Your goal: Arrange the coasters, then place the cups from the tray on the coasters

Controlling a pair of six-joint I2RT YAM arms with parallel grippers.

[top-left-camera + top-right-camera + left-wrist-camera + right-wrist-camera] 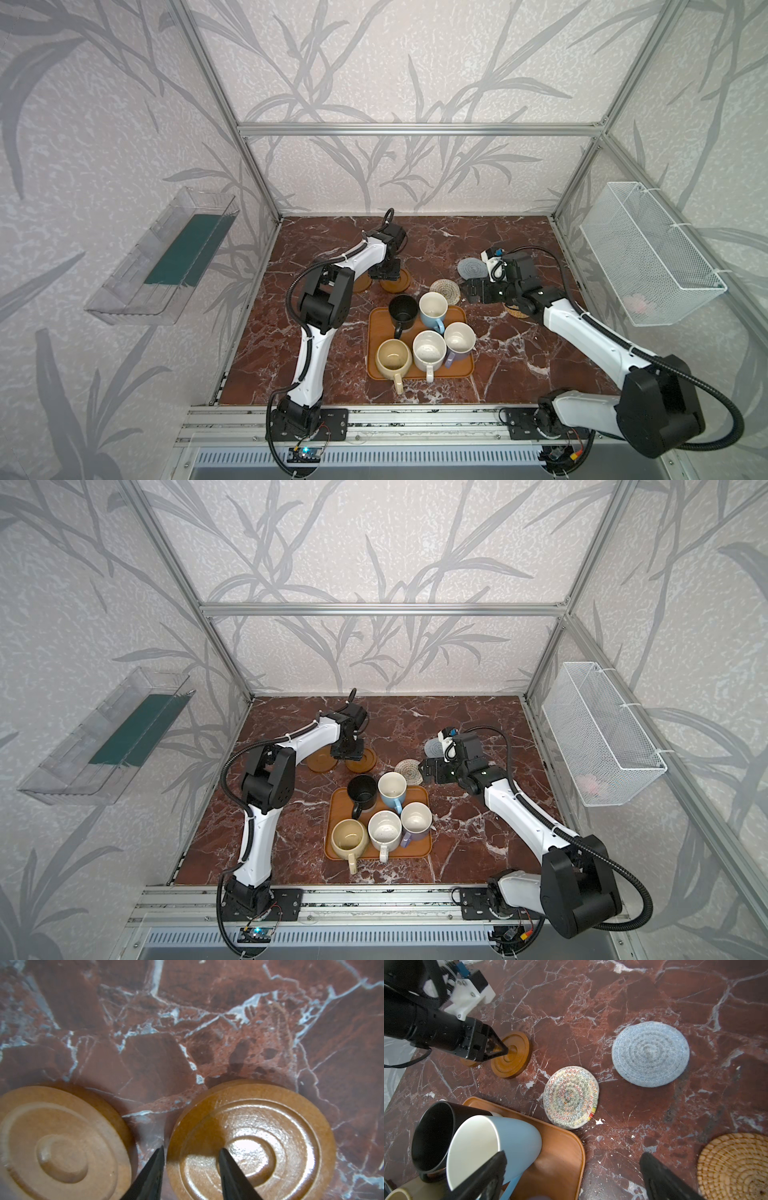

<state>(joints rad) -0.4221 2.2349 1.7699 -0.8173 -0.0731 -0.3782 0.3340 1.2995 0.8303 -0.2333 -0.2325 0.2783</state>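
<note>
Two brown wooden coasters [62, 1147] [270, 1126] lie side by side on the marble. My left gripper [192, 1149] straddles the rim of the right one [401, 283], one fingertip against its outer edge and the other in its centre recess. The cream woven coaster [571, 1097], the grey one [650, 1053] and the rattan one [733, 1165] lie flat further right. My right gripper [573, 1155] hangs open and holds nothing, over the tray's [465, 370] far right corner beside the light blue cup [433, 307]. Black [403, 311], cream-yellow [392, 359], white [429, 351] and lavender [459, 340] cups stand upright on the tray.
A clear bin [162, 257] hangs on the left wall and a white wire basket [652, 257] on the right wall. Aluminium frame posts border the marble table [519, 365]. The cream-yellow cup's handle sticks out over the tray's front edge.
</note>
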